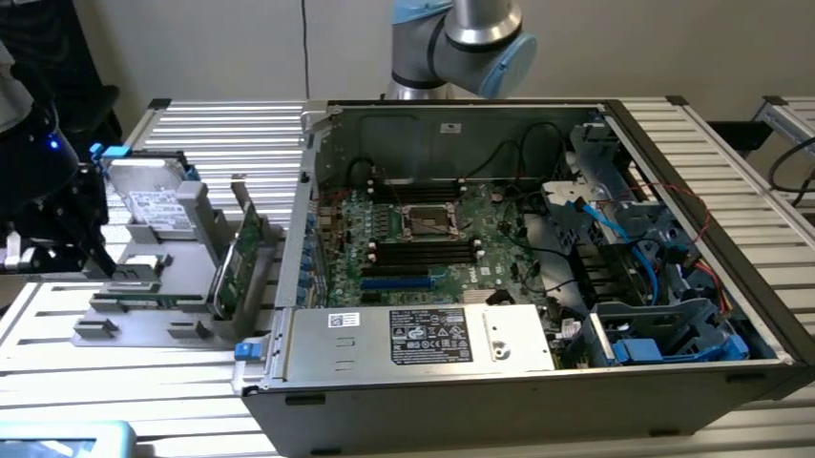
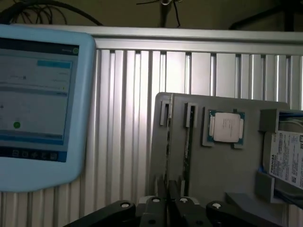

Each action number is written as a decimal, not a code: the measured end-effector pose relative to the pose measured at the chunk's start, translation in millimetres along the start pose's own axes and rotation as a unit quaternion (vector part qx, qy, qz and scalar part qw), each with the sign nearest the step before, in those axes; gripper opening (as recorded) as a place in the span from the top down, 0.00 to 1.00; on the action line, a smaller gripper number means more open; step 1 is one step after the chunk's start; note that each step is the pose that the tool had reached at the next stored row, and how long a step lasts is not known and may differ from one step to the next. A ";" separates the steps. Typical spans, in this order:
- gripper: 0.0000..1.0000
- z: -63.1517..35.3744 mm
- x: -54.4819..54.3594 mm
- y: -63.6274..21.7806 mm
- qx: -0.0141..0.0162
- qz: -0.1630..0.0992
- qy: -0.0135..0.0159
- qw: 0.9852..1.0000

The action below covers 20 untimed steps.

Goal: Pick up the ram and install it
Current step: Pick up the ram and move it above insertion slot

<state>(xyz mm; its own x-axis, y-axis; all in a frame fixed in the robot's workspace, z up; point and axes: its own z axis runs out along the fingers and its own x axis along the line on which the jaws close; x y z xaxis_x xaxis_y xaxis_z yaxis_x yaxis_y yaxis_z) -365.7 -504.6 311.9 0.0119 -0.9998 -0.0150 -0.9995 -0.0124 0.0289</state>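
The tool [image 2: 168,204] is pinching, nearly shut, the ram [image 2: 168,142] (held edge-up above the grey holder [image 2: 222,182]), its long axis running straight ahead.

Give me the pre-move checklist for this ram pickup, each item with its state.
1. Gripper at the gray parts holder: ok.
2. Fingers in line with the ram, which is held on edge above its holder slot: ok.
3. Fingers shut: ok, nearly together.
4. Firm hold on the ram: cannot tell, the contact is hidden.
5. CPU chip and hard drive apart from the ram: ok.
6. Computer case open, motherboard memory slots uncovered: ok.
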 end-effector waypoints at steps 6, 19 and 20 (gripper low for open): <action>0.86 -26.5 4.0 -7.9 0.000 -0.006 -0.006 1.000; 0.86 -63.6 8.1 -40.6 -0.008 -0.012 -0.006 1.000; 0.86 -64.0 8.1 -44.9 -0.008 -0.012 -0.006 1.000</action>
<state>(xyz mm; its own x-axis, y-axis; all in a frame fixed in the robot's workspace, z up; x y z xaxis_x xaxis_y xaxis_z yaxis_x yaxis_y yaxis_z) -318.9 -513.1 374.4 0.0360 -0.9990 -0.0278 -0.9983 -0.0373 0.0452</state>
